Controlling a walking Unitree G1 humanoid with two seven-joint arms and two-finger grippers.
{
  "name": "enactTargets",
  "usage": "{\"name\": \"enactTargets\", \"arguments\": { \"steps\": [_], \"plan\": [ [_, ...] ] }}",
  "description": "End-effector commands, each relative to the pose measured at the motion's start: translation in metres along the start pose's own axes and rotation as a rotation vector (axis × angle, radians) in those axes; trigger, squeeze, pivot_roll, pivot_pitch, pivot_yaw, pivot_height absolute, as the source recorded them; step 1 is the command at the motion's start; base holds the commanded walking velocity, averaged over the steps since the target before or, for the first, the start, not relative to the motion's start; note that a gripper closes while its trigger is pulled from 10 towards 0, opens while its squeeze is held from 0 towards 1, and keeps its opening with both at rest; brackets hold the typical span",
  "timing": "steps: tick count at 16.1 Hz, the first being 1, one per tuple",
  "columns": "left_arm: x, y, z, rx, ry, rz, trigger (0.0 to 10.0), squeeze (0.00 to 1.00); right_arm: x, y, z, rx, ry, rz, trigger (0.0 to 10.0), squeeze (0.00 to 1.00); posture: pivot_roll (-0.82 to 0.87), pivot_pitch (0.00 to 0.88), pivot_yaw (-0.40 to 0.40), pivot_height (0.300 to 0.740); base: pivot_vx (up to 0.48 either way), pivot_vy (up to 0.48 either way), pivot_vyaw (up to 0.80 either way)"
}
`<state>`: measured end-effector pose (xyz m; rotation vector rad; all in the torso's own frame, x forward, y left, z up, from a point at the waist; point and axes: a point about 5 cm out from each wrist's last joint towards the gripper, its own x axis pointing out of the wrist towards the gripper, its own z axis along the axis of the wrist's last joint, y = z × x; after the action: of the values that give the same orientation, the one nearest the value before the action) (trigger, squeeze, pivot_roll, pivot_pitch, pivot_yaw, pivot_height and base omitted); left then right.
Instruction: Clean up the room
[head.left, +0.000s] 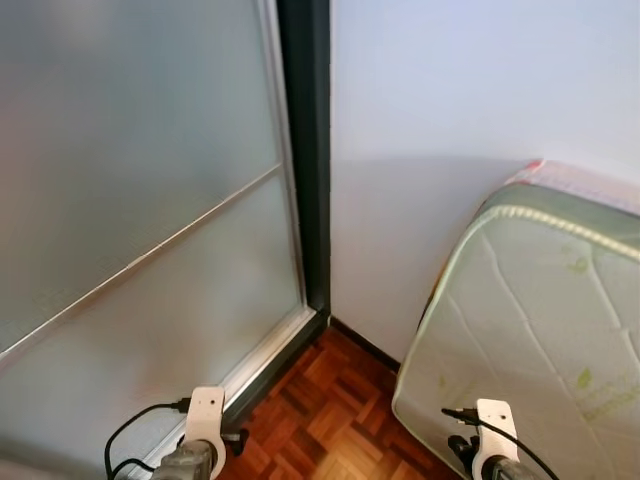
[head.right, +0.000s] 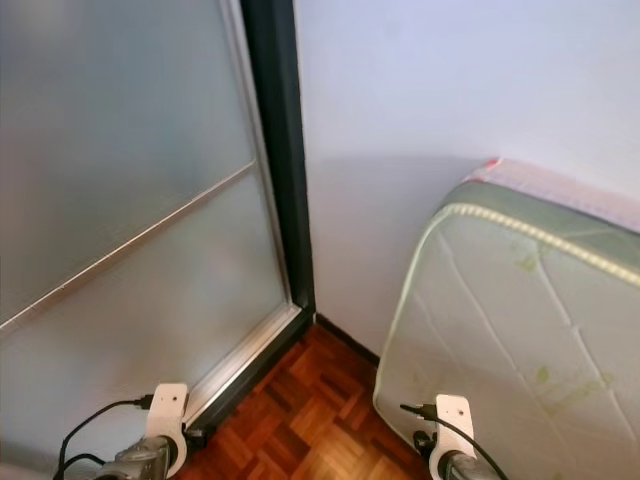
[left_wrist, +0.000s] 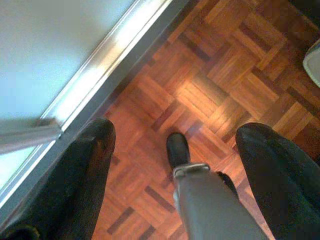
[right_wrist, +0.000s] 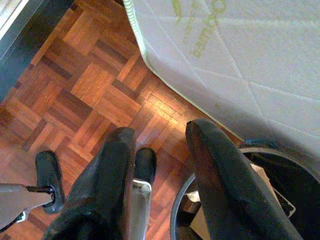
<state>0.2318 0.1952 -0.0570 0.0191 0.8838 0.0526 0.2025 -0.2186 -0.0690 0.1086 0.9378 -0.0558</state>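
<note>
My left gripper (left_wrist: 177, 131) hangs open over bare parquet floor (left_wrist: 220, 75), its black fingers (left_wrist: 95, 150) spread wide with nothing between them. My right gripper (right_wrist: 161, 131) is open too, held low beside the bottom corner of a quilted white-green mattress (right_wrist: 240, 55). Under its outer finger stands a dark round bin (right_wrist: 174, 215) holding cardboard scraps (right_wrist: 200, 220). Both wrists, left (head.left: 203, 430) and right (head.left: 495, 440), show at the bottom of the left eye view.
A frosted glass sliding door (head.left: 130, 200) with a dark frame (head.left: 305, 150) fills my left, and its metal track (left_wrist: 95, 75) runs along the floor. The mattress (head.left: 540, 320) leans on the white wall (head.left: 450, 90) at right. My feet (right_wrist: 145, 165) stand on the parquet.
</note>
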Motion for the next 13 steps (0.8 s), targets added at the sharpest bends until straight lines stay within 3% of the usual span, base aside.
{"name": "enactTargets", "arguments": {
  "steps": [1,5,13],
  "plan": [
    [-0.0008,0.0015,-0.0071,0.01,0.028,0.008,10.0,0.0,-0.0006,-0.001,-0.0034,0.003,0.013,0.0,10.0,0.0,-0.03,0.039,0.019,0.74,-0.285,0.0,0.0],
    [-0.0009,0.0013,-0.008,0.012,0.03,0.007,10.0,0.0,-0.0007,-0.0012,-0.0042,-0.001,0.015,0.002,10.0,0.0,-0.03,0.03,0.019,0.74,-0.283,0.0,0.0],
    [-0.0009,0.0014,-0.0078,0.007,0.029,0.01,10.0,0.0,-0.0008,-0.0013,-0.0038,-0.004,0.013,0.005,10.0,0.0,-0.03,0.036,0.016,0.74,-0.035,0.0,0.0]
  ]
}}
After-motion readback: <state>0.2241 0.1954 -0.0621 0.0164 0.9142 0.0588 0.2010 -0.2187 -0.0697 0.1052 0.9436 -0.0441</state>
